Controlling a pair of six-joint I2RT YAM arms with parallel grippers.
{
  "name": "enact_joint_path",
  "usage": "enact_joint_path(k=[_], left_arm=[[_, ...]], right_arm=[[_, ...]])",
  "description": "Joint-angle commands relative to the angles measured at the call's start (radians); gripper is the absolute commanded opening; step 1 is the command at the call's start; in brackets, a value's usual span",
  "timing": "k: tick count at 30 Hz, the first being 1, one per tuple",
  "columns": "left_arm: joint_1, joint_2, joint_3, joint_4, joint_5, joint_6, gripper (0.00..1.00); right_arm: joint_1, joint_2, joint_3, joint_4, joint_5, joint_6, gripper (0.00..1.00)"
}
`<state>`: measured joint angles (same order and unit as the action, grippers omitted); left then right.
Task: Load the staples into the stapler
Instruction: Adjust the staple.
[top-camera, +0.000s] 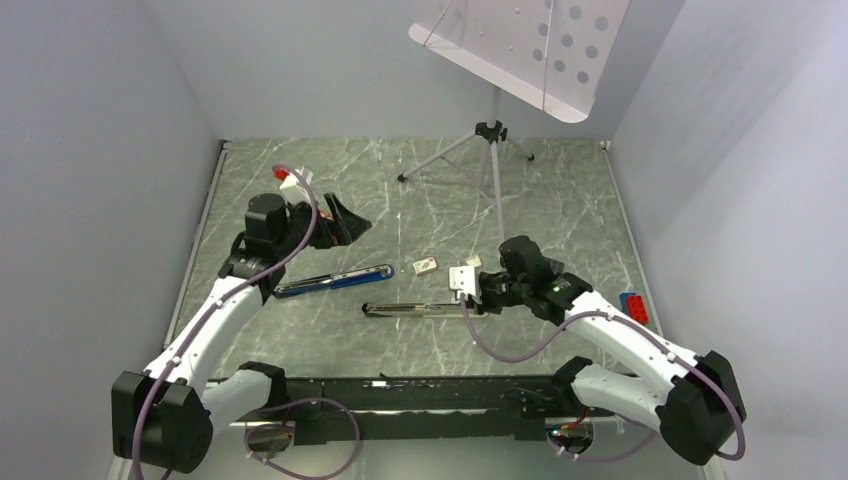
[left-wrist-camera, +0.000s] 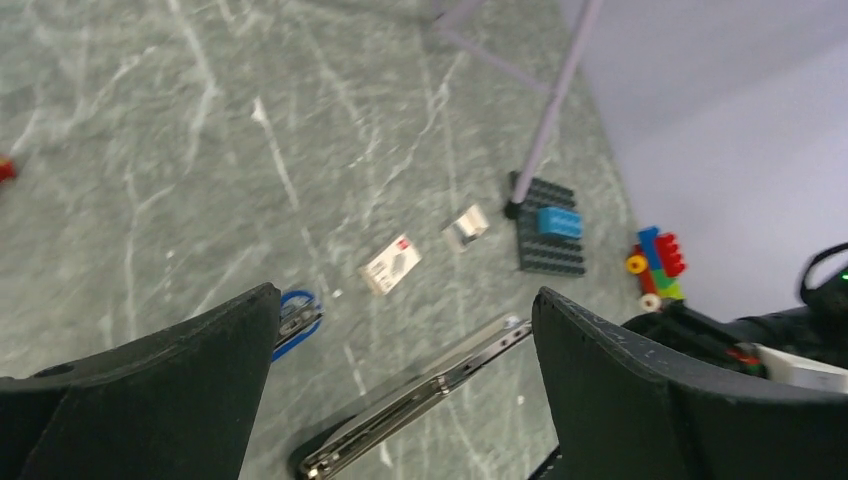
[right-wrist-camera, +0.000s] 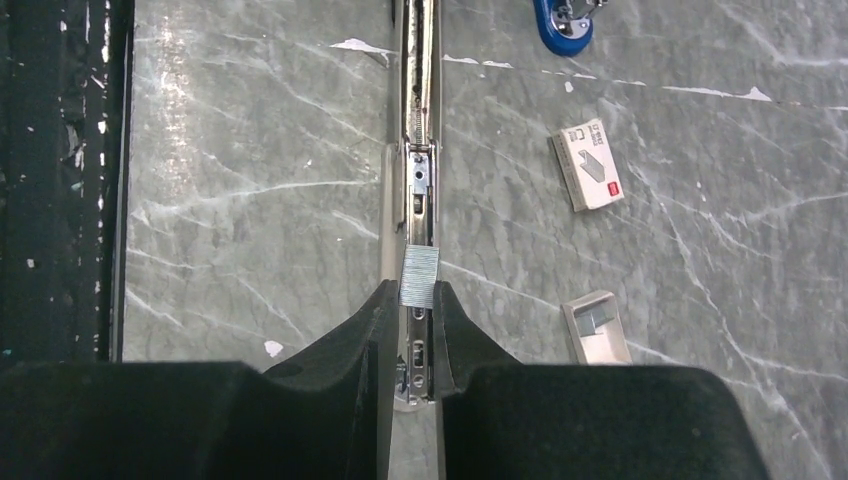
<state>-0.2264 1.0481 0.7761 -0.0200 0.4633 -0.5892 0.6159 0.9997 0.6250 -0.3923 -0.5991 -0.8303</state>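
R gripper (right-wrist-camera: 415, 297) pinches 1 staples (right-wrist-camera: 419, 275), over 1 stapler (right-wrist-camera: 421, 170).

Two staplers: one silver stapler (top-camera: 415, 310) lying opened flat, and one blue stapler (top-camera: 335, 281) just to its upper left. One block of staples (right-wrist-camera: 419, 277) sits right over the silver stapler's rail; one white staple box (right-wrist-camera: 587, 165) and one open grey tray (right-wrist-camera: 596, 327) are near it on the far side, and one tripod stand (top-camera: 491, 131) with one perforated white board (top-camera: 520, 40) is further back. Toy bricks: one colourful cluster (left-wrist-camera: 657, 265) and one dark grey baseplate (left-wrist-camera: 548, 245) carrying one blue brick (left-wrist-camera: 559, 221), both past the silver stapler's right end, plus one red-and-white piece (top-camera: 285, 178) well apart to its far left, kind unclear.
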Motion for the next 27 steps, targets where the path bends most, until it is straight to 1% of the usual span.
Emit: enact_joint_path(k=[1,3,7,10,12,17,22,27], left_arm=[[0.002,-0.047,-0.05,0.068,-0.09,0.104,0.99],[0.002,-0.064,-0.095,0.132,-0.102,0.133,0.99],[0.002,-0.106,-0.248,0.35,-0.106,0.154,0.99],[0.001,-0.13,-0.362,0.51,-0.132,0.165,0.99],[0.001,-0.134,-0.408,0.577,-0.141,0.181,0.99],[0.001,-0.102,-0.427,0.608,-0.115,0.214,0.99],[0.001,-0.057,-0.437,0.674,-0.092,0.178,0.99],[0.001,-0.039,-0.429,0.684,-0.074,0.177,0.99]], right_arm=[[0.032,0.039,-0.014,0.096,0.029,-0.005,0.11],[0.038,0.071,-0.014,0.12,0.04,0.01,0.11],[0.051,0.125,-0.009,0.161,0.051,0.023,0.11],[0.054,0.154,0.007,0.164,0.046,0.017,0.11],[0.054,0.167,0.013,0.155,0.041,0.006,0.11],[0.054,0.198,0.015,0.162,0.036,-0.008,0.11],[0.045,0.236,0.031,0.165,0.016,-0.027,0.11],[0.028,0.26,0.038,0.162,0.006,-0.028,0.11]])
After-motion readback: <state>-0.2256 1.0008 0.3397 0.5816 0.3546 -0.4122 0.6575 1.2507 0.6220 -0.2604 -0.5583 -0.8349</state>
